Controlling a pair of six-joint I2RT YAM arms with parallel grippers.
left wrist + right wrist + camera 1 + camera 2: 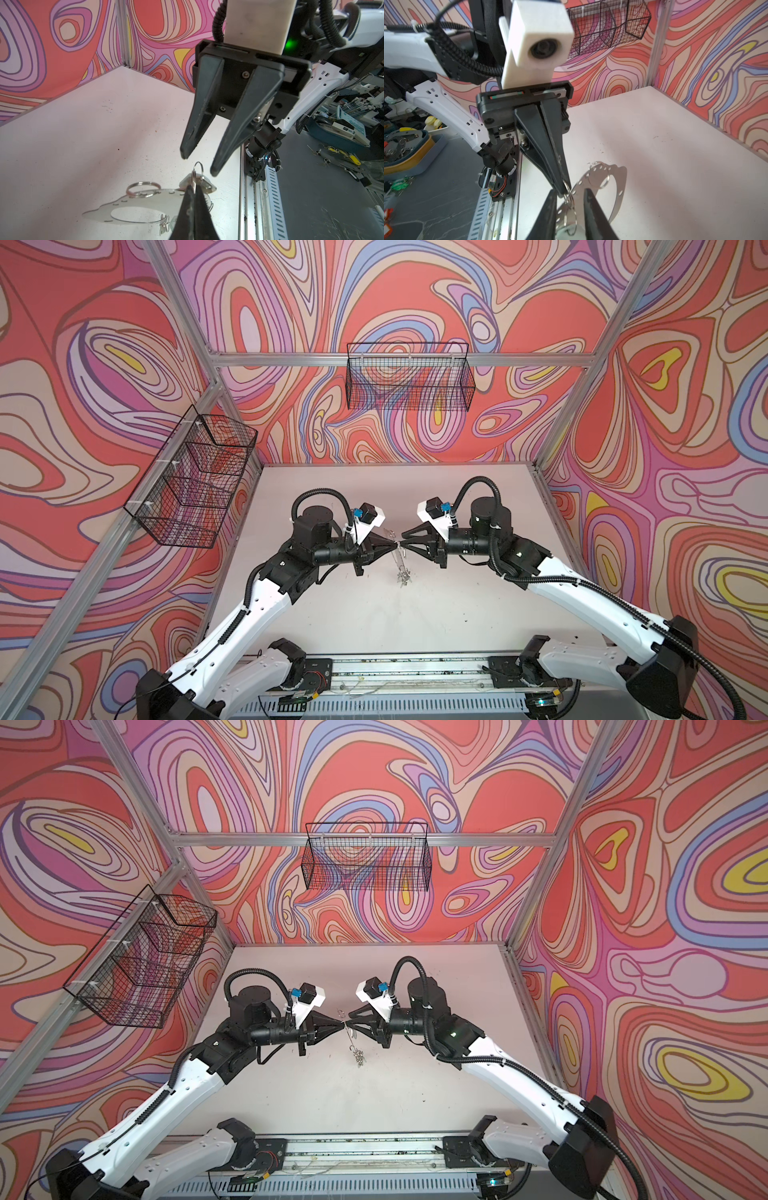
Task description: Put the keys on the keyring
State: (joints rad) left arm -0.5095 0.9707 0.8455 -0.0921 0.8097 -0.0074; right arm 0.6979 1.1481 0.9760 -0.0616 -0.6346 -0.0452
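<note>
A: What are we looking at, starting with the largest item?

B: We are viewing the pale surface (332, 614) inside walls with a swirling pattern. Wire baskets (409, 377) are hanging on the back and left walls. Both arms are reaching inward, and their tips are facing each other above the middle of the surface.

A: How are we recording each hand?

B: We are recording the left hand (194, 187) as fully closed, pinching a small wire loop (198, 167). The right hand (198, 165) is standing partly open. Its fingertips (184, 154) are sitting either side of the top of that loop, and it is gripping nothing.

A: Where are we locating the keyring?

B: We are locating the keyring (145, 197) directly under the two hands, running down from the pinched loop. In both top views it is showing edge-on as a thin line. Its lower end is hanging clear of the surface.

A: And the keys?

B: We are seeing a cluster of keys (404, 578) dangling at the lower end of the keyring. The keyring's far end, with a ring on it, is showing just behind the tips of the left hand.
</note>
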